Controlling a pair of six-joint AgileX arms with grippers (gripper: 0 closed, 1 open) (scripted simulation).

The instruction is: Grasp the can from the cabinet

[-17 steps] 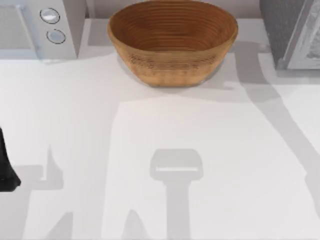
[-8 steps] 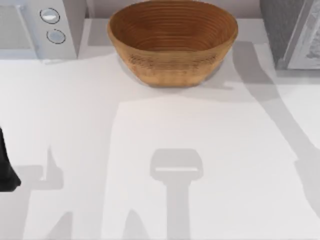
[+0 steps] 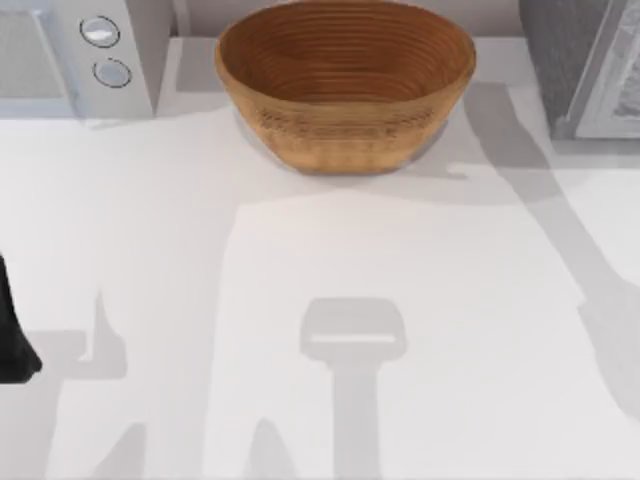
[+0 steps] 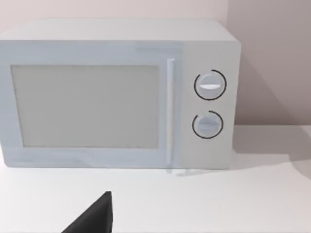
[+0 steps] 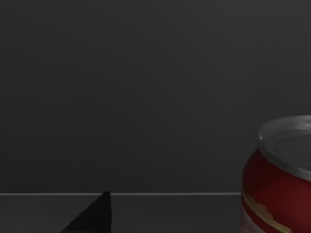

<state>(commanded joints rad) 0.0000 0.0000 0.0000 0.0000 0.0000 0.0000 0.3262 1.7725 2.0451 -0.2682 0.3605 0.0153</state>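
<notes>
White table (image 3: pixel 150 230) carries a microwave (image 4: pixel 116 92), a grey cabinet (image 3: pixel 580 65) and a woven basket (image 3: pixel 345 85). Inside the dark cabinet stands the red can (image 5: pixel 279 179), ungrasped; the right gripper's opening I cannot tell. Left arm (image 3: pixel 12 335) is parked at the table's left edge.

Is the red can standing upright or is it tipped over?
Upright: in the right wrist view the can shows its silver lid on top, red body below.

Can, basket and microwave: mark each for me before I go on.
can (image 5: pixel 272 179): right wrist view, on its red side wall under the silver lid.
basket (image 3: pixel 345 135): top view, on its outer front wall.
microwave (image 4: pixel 85 104): left wrist view, on the door window.
</notes>
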